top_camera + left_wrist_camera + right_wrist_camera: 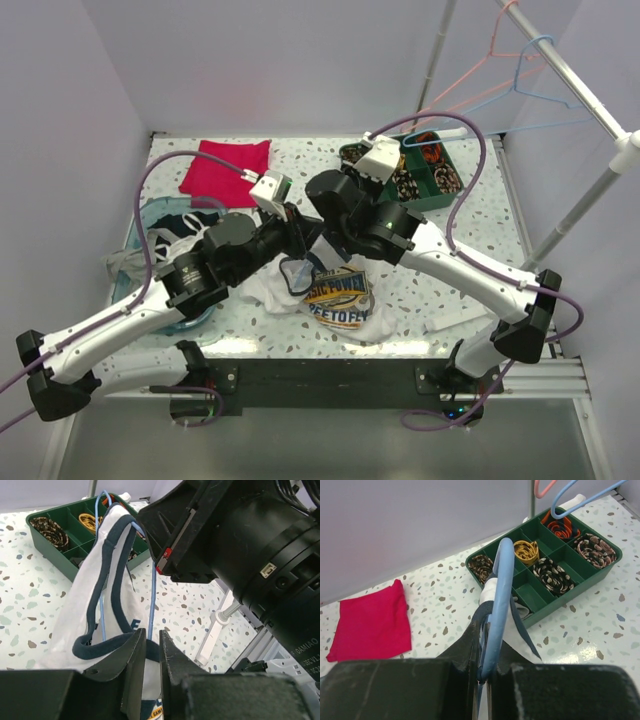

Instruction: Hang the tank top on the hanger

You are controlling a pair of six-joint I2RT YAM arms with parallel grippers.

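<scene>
Right gripper (487, 652) is clamped on one shoulder end of the hanger (500, 590); the rounded end rises straight up out of the closed fingers. It sits just in front of the green tray (545, 612). Navy trim of the tank top (512, 615) lies over the hanger's shoulder end, right at the fingertips.

Left gripper (152, 641) has its fingers nearly together, pinching white tank top (65, 610) fabric. A thin hanger (151, 595) wire runs down into the same gap. A navy-edged opening of the shirt is lifted toward the tray, with the wires inside it.

In the top view both grippers meet front-left of the tray. Most of the tank top (335, 295) lies flat on the table below them, graphic up, farther from the tray than the grippers.

The tray's compartments hold coiled bands:
- orange coil (560, 527)
- yellow coil (526, 550)
- black-and-white speckled coil (550, 575)
- brown speckled coil (592, 547)
- one more patterned coil (481, 566)

Red cloth (225, 165) lies well left of the tray. Bluish tub (122, 285) is far left of the tray and holds bundled clothes (170, 235), partly hidden by the left arm. Above the tray, a pink hanger (470, 95) and a spare blue hanger (545, 70) hang on the rack (575, 85).
</scene>
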